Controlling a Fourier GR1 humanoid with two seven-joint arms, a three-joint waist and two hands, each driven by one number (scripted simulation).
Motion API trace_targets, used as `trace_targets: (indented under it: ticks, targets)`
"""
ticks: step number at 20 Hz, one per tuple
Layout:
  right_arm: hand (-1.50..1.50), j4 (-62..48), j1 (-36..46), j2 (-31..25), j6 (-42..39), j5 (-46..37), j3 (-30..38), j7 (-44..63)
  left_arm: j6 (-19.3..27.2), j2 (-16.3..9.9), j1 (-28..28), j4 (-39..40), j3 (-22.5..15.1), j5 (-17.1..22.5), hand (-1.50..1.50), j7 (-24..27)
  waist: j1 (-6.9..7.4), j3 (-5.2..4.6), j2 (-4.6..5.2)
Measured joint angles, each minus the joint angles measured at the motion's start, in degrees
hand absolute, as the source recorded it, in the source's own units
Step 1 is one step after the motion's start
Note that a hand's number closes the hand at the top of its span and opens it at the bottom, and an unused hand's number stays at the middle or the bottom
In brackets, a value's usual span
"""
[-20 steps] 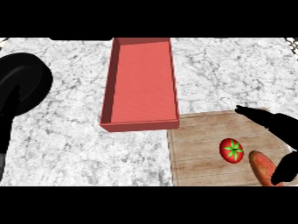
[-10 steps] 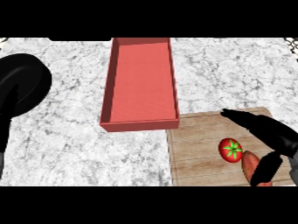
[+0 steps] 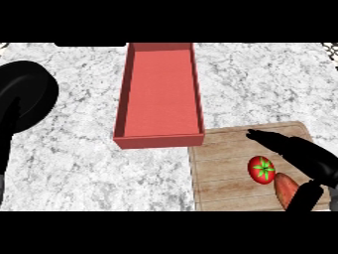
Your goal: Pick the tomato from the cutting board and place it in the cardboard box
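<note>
- Seeing our right hand [image 3: 303, 158], fingers straight and spread, above the round red tomato [image 3: 262, 168] on the wooden cutting board [image 3: 223, 163], an orange-red oblong vegetable [image 3: 284, 187] beside it.
- We find the long red box [image 3: 159, 94] holding nothing.
- Our left hand [image 3: 14, 101] rests at left; fingers we cannot tell.

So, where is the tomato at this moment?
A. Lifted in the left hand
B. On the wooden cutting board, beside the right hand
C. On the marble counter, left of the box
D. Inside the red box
B. The tomato lies on the cutting board, just left of the right hand, whose fingers are not curled round it; the box holds nothing.
</note>
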State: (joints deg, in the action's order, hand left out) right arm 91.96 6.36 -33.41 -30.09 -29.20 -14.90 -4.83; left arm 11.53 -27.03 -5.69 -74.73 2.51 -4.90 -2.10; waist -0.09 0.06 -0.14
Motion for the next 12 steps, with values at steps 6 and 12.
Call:
trace_targets:
  ticks: [6,12]
  targets:
    - [-1.5,4.1,-0.7,2.6,-3.9,-1.6,1.5,0.8,-0.9,1.6,0.8,-2.3,1.3,-2.0,0.0,-2.0,0.06,-0.03,0.05]
    - [-1.5,5.5,-2.2,4.3,-6.3,-6.1,0.6,4.8,-2.5,1.8,0.4,-1.5,3.2,-3.0,0.0,-1.5,0.07,-0.06,0.08]
